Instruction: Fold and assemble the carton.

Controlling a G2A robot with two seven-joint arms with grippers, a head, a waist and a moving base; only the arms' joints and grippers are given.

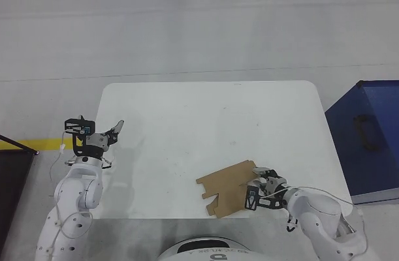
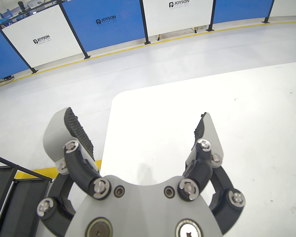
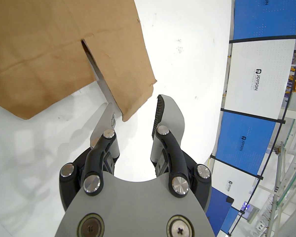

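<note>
L arm (image 1: 81, 183): elbow bent, forearm pointing fwd, wrist raised.
L gripper (image 2: 137, 114): fingers spread wide.
R arm (image 1: 317, 212): bent, forearm angled inward, wrist low.
R gripper (image 3: 135, 104): fingers parted, gap narrower than L's.

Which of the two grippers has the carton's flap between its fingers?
The right gripper: it is open and straddles a corner flap of the carton. The left gripper is open too, but over the table's edge, far from the carton.

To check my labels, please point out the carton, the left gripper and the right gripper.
carton (image 1: 228, 186), top view, middle of the flat cardboard.
left gripper (image 2: 137, 112), left wrist view, midway between fingertips.
right gripper (image 3: 128, 87), right wrist view, midway between fingertips.
</note>
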